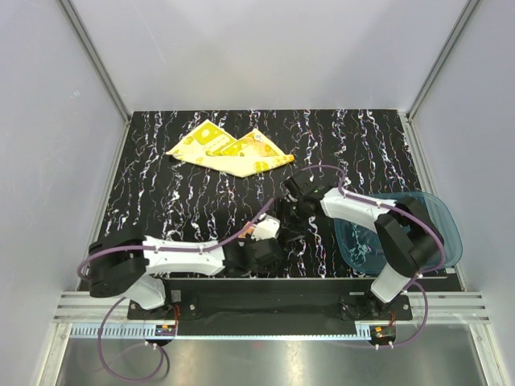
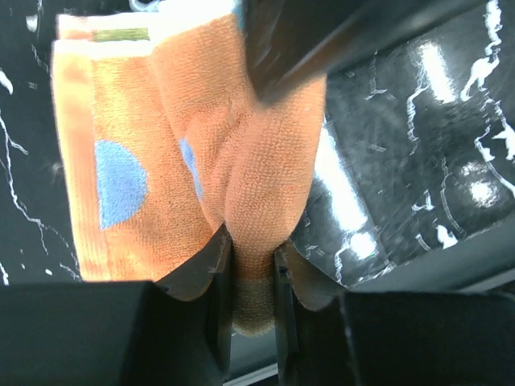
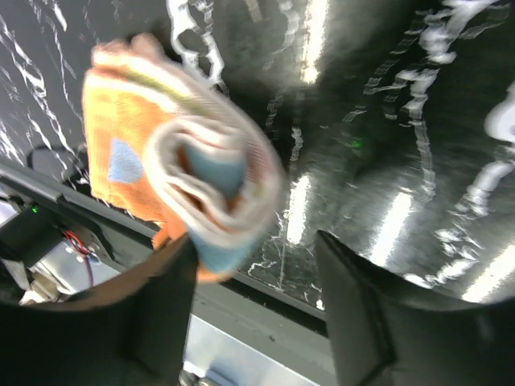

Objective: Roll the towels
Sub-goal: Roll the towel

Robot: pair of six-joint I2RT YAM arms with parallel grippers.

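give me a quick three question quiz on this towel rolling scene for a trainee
1. True or false: the yellow towel at the far side of the table is already rolled up.
2. What is the left gripper pinching? A) the orange towel B) the yellow towel C) nothing
3. In the right wrist view, is the right gripper open or shut?

Key: 1 false, it lies spread out. 2 A, a fold of orange cloth sits between its fingers. 3 open, its fingers stand apart beside the rolled end of the orange towel.
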